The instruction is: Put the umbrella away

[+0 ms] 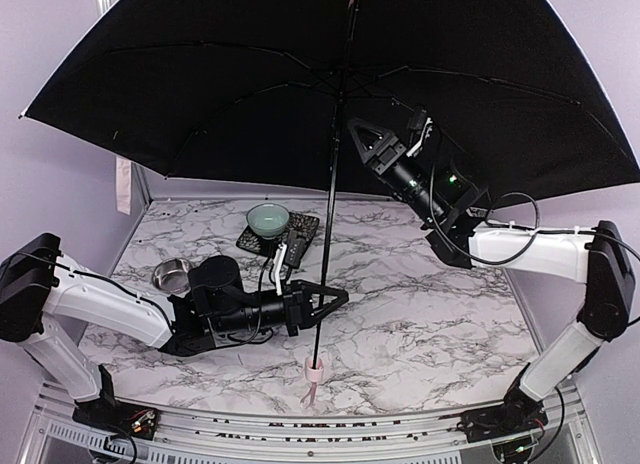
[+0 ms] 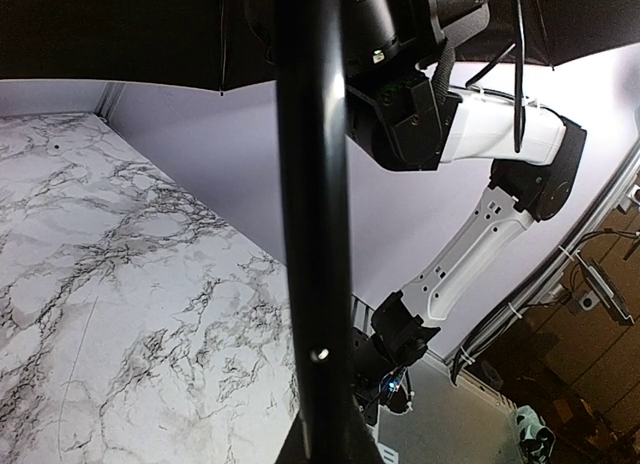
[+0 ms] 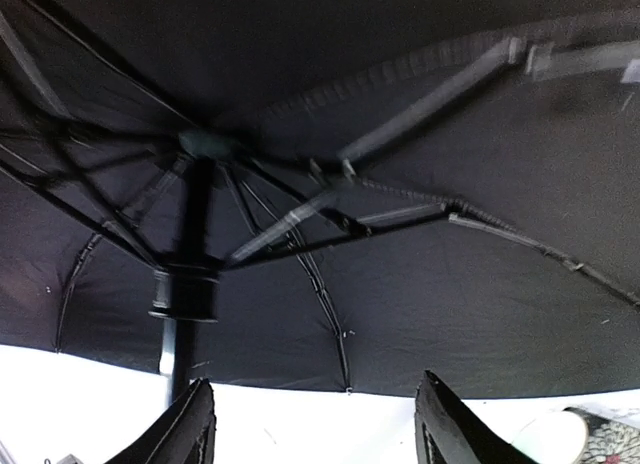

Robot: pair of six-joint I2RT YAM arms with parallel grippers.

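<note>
The umbrella (image 1: 330,74) stands open over the table, its black lining facing down. Its thin black shaft (image 1: 330,234) runs down to a small pink handle (image 1: 315,369) near the table's front edge. My left gripper (image 1: 327,297) is shut on the shaft a little above the handle. In the left wrist view the shaft (image 2: 315,234) fills the middle of the frame. My right gripper (image 1: 362,136) is raised under the canopy, just right of the shaft, open and holding nothing. Its view shows the ribs (image 3: 330,199) and the runner (image 3: 185,294) above its fingers (image 3: 190,429).
A teal bowl (image 1: 268,220) sits on a dark mat (image 1: 305,227) at the back of the marble table (image 1: 440,324). A small metal cup (image 1: 172,275) stands just beyond my left wrist. The canopy spans almost the whole width above the table.
</note>
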